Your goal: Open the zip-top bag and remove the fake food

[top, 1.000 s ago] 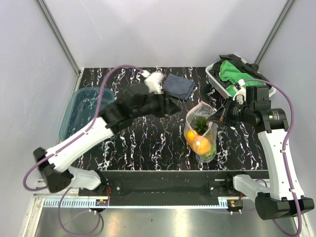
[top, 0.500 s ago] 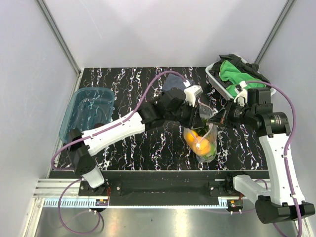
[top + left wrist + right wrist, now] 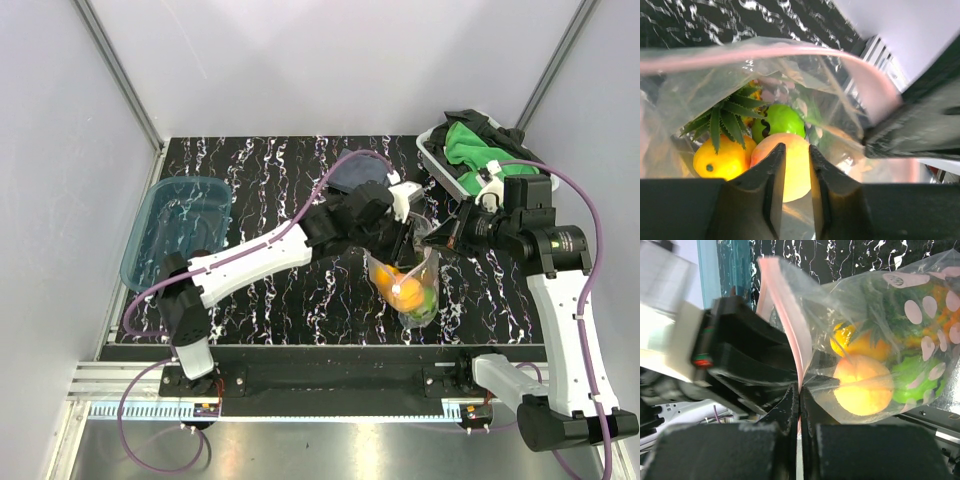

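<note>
The clear zip-top bag [image 3: 428, 270] stands on the black marbled table with its mouth held open. My right gripper [image 3: 438, 241] is shut on its pinkish zip strip [image 3: 790, 330], and the jaws [image 3: 800, 388] pinch the strip's edge. My left gripper [image 3: 410, 238] is at the bag's mouth. Its jaws [image 3: 796, 148] stand a little apart and empty, pointing in at the fake food. Inside lie a peach-orange piece [image 3: 796, 172], a yellow-orange piece [image 3: 720, 161], a green ball [image 3: 783, 120] and a spiky leafy piece [image 3: 722, 117]. The dark piece does not show clearly.
A translucent blue tub [image 3: 175, 225] sits at the table's left. A white basket [image 3: 437, 165] with green cloths [image 3: 475, 145] stands at the back right. A dark blue cloth [image 3: 352, 168] lies at the back middle, partly under the left arm.
My left arm has swung right from the table's back middle to the bag's mouth. The right gripper keeps its hold on the zip strip and has lifted it slightly.
</note>
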Controlling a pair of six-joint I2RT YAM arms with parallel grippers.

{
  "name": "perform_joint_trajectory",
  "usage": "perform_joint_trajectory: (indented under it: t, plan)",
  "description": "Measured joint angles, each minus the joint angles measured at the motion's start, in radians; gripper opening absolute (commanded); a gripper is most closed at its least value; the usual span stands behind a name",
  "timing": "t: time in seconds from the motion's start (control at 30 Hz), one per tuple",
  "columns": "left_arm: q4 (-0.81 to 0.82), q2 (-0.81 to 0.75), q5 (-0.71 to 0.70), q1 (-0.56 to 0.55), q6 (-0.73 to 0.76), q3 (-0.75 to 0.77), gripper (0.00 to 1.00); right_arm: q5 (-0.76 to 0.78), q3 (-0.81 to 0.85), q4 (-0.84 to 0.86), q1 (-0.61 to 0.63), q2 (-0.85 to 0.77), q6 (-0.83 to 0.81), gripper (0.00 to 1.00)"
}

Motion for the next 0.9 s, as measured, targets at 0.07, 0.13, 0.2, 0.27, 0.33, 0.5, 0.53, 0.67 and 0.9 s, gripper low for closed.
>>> perform_joint_trajectory:
  t: [0.07, 0.13, 0.2, 0.27, 0.33, 0.5, 0.53, 0.67, 0.9]
  plan:
    - [-0.016, 0.013, 0.003, -0.005, 0.011, 0.000, 0.39, -0.001, 0.001, 0.000, 0.000, 0.003, 0.000, 0.00]
    - [-0.035, 0.025, 0.008, -0.011, 0.024, 0.000, 0.46, -0.001, 0.002, 0.000, 0.000, 0.006, 0.000, 0.00]
    - [-0.048, 0.034, 0.010, -0.018, 0.035, -0.002, 0.52, -0.001, 0.002, 0.000, 0.000, 0.009, -0.001, 0.00]
    - [-0.058, 0.042, 0.013, -0.021, 0.042, -0.008, 0.63, -0.002, 0.003, 0.000, 0.000, 0.012, 0.000, 0.00]
    - [-0.065, 0.045, 0.013, -0.027, 0.046, -0.019, 0.67, -0.008, 0.003, 0.000, 0.000, 0.014, 0.000, 0.00]
    - [-0.079, 0.045, 0.009, -0.036, 0.053, -0.036, 0.78, -0.003, 0.003, -0.005, 0.000, 0.015, -0.005, 0.00]
    - [-0.080, 0.045, 0.009, -0.037, 0.054, -0.037, 0.79, -0.003, 0.003, -0.005, 0.000, 0.016, -0.005, 0.00]
    - [-0.081, 0.045, 0.000, -0.045, 0.062, -0.042, 0.82, -0.003, 0.003, -0.004, 0.000, 0.016, -0.003, 0.00]
    - [-0.076, 0.060, -0.047, -0.069, 0.070, -0.065, 0.81, -0.004, -0.010, -0.016, 0.000, -0.007, 0.000, 0.00]
